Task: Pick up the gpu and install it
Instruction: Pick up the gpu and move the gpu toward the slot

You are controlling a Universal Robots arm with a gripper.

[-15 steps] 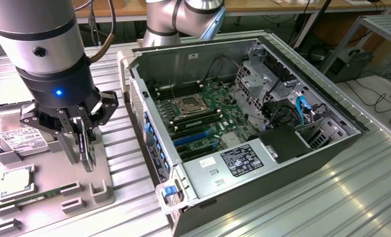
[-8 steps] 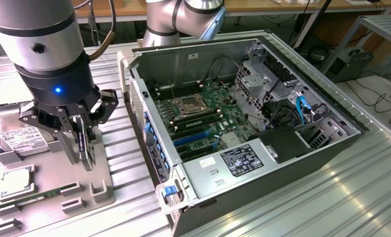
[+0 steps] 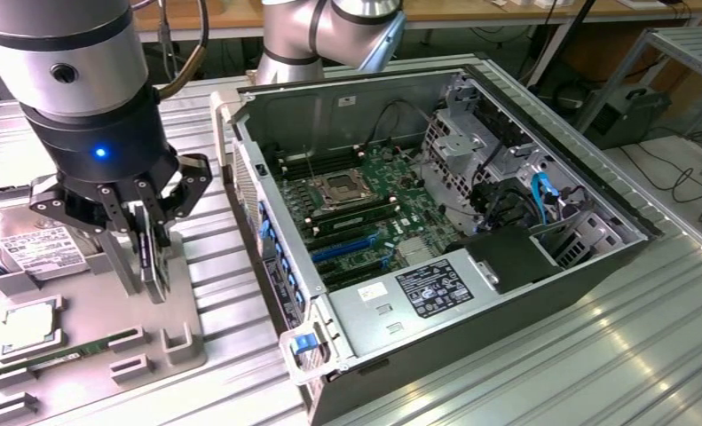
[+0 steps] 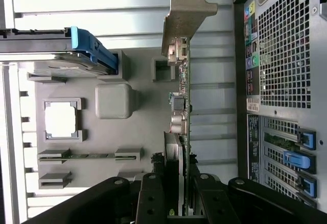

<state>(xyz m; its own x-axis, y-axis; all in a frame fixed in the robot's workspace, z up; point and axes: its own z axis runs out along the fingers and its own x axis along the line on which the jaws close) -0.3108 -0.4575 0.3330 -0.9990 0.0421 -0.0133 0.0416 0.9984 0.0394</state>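
While my gripper [image 3: 138, 264] clamps the gpu [image 3: 153, 257] edge-on over the grey tray [image 3: 90, 355], holding it upright seems wise.

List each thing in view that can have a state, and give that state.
gripper: shut on the graphics card
graphics card: held on edge above the tray
computer case: side open, lying flat
memory stick: lying in its tray slot
hard drive: resting on the tray
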